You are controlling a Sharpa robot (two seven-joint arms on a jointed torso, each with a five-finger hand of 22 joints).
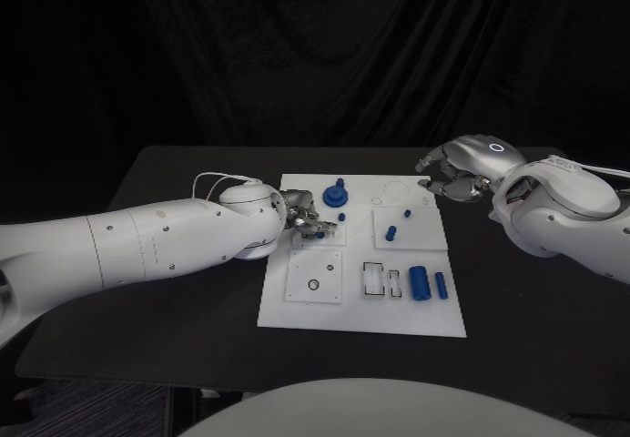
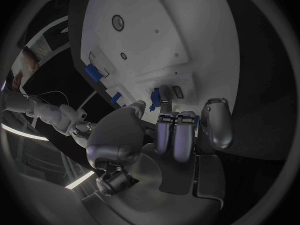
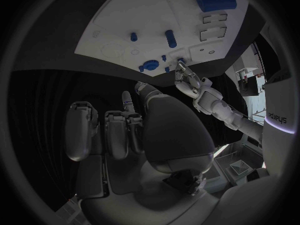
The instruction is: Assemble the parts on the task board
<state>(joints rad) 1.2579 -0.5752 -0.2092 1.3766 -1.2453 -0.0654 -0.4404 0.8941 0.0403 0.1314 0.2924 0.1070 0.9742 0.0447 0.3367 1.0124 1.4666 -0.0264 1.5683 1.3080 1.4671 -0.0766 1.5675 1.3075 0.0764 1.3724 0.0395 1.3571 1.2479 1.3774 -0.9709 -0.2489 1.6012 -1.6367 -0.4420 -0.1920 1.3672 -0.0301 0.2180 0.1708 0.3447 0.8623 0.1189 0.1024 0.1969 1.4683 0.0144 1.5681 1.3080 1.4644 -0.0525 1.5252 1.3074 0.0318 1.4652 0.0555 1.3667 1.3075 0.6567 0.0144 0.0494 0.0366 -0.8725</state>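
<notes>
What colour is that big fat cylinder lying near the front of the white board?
Blue. The cylinder shows best in the head view, lying on the task board.

A white rectangular board (image 1: 364,314) lies flat at the centre of a black table. On it, toward 12 o'clock, stands a round blue knob (image 1: 335,194), with a tiny blue peg (image 1: 341,218) just below. Toward 3 o'clock, two short blue pins (image 1: 391,234) stand upright. Toward 5 o'clock, a thick blue cylinder (image 1: 421,282) and a thinner blue rod (image 1: 442,285) lie side by side.
</notes>
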